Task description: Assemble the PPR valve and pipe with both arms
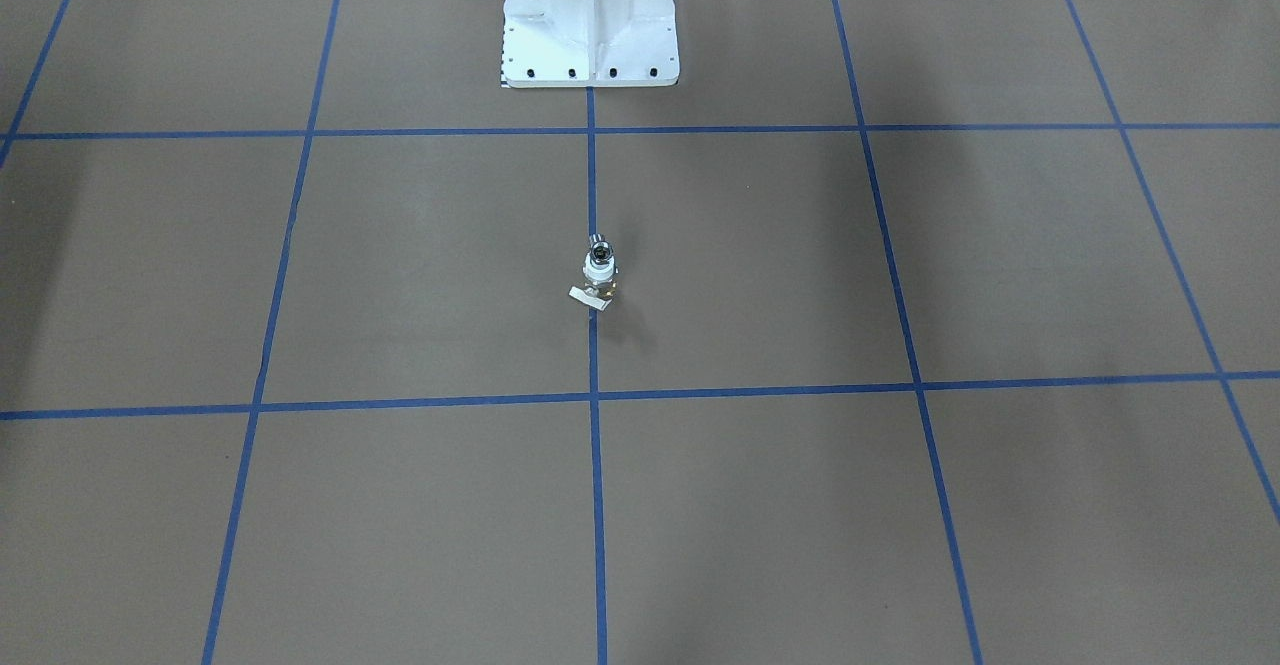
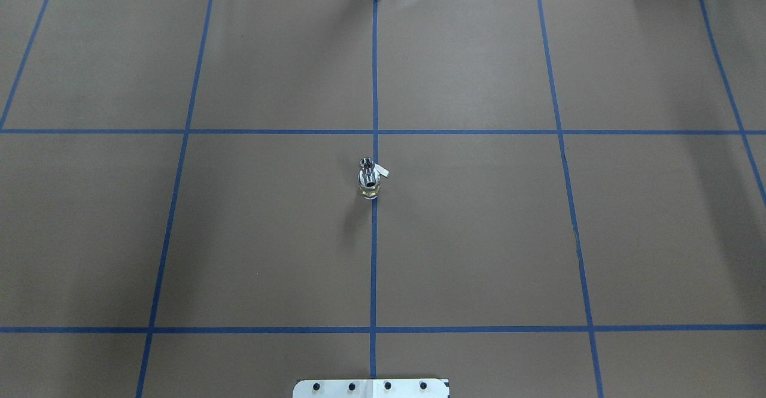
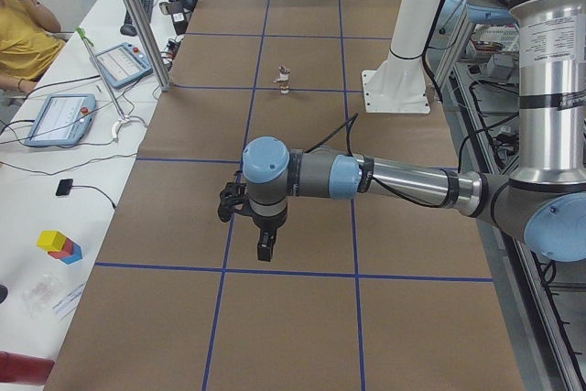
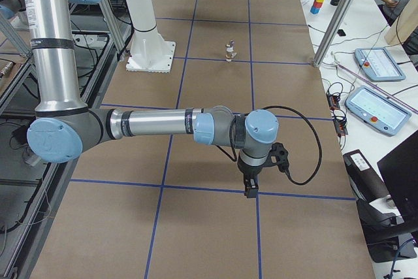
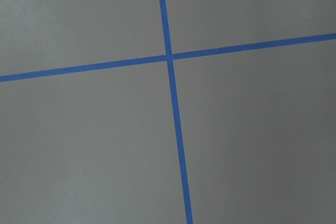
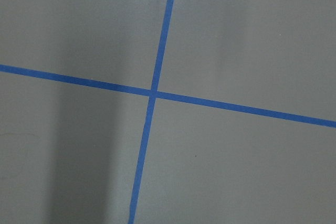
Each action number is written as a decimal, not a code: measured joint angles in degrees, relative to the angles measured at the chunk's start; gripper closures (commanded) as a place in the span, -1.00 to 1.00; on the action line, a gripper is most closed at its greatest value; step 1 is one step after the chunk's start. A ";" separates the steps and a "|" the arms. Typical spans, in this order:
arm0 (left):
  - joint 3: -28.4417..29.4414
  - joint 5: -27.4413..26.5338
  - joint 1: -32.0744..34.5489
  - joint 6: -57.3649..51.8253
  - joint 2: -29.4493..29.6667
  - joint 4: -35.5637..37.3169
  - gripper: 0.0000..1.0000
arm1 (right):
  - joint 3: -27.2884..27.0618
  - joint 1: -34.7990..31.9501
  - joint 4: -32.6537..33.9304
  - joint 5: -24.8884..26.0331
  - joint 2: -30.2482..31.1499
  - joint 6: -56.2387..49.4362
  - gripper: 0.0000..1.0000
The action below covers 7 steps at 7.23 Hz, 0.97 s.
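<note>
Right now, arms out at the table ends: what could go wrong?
1. The pipe sits on top of the PPR valve, a slim upright stack on the table; a nudge would likely topple it.
2. Left claw and right claw hang far off, and the wrist views miss the parts, so approach starts blind.
3. Joint seating is too small to judge.

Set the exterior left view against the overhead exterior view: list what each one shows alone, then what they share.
Only exterior left: the left arm, its left gripper hanging above the table, plus a person and tablets beside it. Only overhead: the white tab and chrome top of the PPR valve, clear enough to make out. Both: the valve standing on the centre blue line of the brown table.
</note>
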<state>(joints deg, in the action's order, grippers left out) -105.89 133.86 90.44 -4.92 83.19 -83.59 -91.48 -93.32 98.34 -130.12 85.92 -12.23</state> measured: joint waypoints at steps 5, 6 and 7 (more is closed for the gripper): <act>-0.78 0.08 0.00 0.07 -0.66 -0.01 -1.00 | -1.08 -0.07 -0.07 -0.06 0.11 3.36 -1.00; -0.82 0.08 0.00 0.08 -0.70 -0.02 -1.00 | -1.12 -0.08 -0.08 -0.01 0.11 3.32 -1.00; -0.86 0.08 0.00 0.08 -0.73 -0.03 -1.00 | -1.15 -0.09 -0.08 0.04 0.15 3.25 -1.00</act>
<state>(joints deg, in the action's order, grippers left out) -106.75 133.94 90.44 -4.84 82.46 -83.62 -92.62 -93.41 98.26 -130.07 86.07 -8.98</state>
